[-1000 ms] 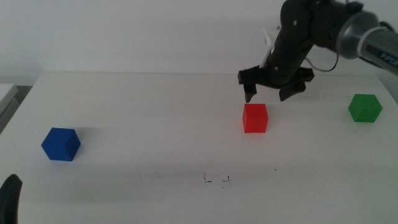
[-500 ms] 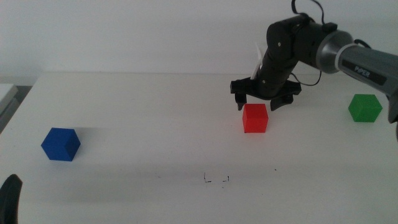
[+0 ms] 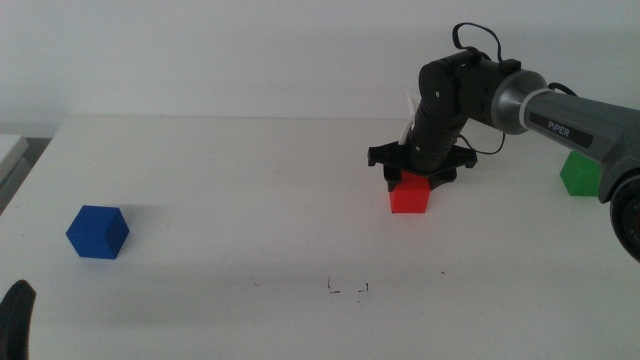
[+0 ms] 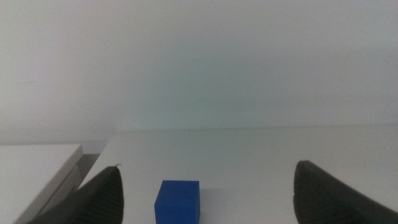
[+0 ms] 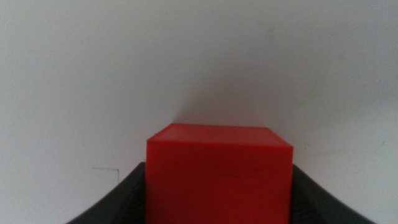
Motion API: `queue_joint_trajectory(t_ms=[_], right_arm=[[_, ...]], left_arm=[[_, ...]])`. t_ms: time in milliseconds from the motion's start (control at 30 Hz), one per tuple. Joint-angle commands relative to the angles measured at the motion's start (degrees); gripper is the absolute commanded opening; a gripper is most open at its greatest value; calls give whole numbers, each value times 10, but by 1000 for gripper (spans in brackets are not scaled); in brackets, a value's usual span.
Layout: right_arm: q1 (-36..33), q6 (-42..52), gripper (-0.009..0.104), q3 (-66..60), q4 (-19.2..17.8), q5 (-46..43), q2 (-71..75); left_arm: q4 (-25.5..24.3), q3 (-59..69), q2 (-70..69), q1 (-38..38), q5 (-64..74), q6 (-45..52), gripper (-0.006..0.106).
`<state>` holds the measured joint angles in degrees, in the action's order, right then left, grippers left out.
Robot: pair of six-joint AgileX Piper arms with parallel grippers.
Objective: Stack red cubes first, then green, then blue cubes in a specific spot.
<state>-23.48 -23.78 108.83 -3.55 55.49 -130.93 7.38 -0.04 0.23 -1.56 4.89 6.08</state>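
Note:
The red cube [image 3: 409,195] [image 5: 219,177] sits on the white table right of centre. My right gripper [image 3: 412,180] [image 5: 219,208] has come down over it and has closed on it, one jaw on each side of the cube. At the far right the green cube [image 3: 580,176] is partly covered by the right arm. The blue cube [image 3: 98,231] [image 4: 177,200] rests at the far left. My left gripper [image 3: 15,320] [image 4: 205,186] waits open at the bottom left corner, facing the blue cube. The specific spot [image 3: 348,288] of small pen scribbles lies near the front centre.
A white raised surface [image 3: 10,150] [image 4: 37,168] borders the table's left edge. A lone tiny black dot [image 3: 444,272] marks the tabletop right of the scribbles. The right arm [image 3: 560,100] reaches in over the table's far right.
The right gripper has moved left and down, from above and behind the red cube to straddling it. The cubes and the left gripper have not moved.

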Motion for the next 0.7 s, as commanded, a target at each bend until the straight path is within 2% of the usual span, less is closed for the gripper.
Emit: queue_joint_trajectory(t_ms=[0,100,133,300,400,667], right_arm=[[-1,-4,34,5,-8,-3,-2],[0,-4,7,5,-10,3,0],[0,-10,2,5,-15,11,6],[-22,-50,2,-2,-79,57,62],[-54,-76,2,-34,-96,73,119],[-164,-242,2,-149,-150,94,242]], left_arm=[[0,0,-2,1,-8,0,94],[0,0,-2,1,-8,0,94],[0,0,-2,1,-8,0,94],[0,0,-2,1,-8,0,94],[0,0,-2,1,-8,0,94],[0,0,-2,1,-8,0,94]])
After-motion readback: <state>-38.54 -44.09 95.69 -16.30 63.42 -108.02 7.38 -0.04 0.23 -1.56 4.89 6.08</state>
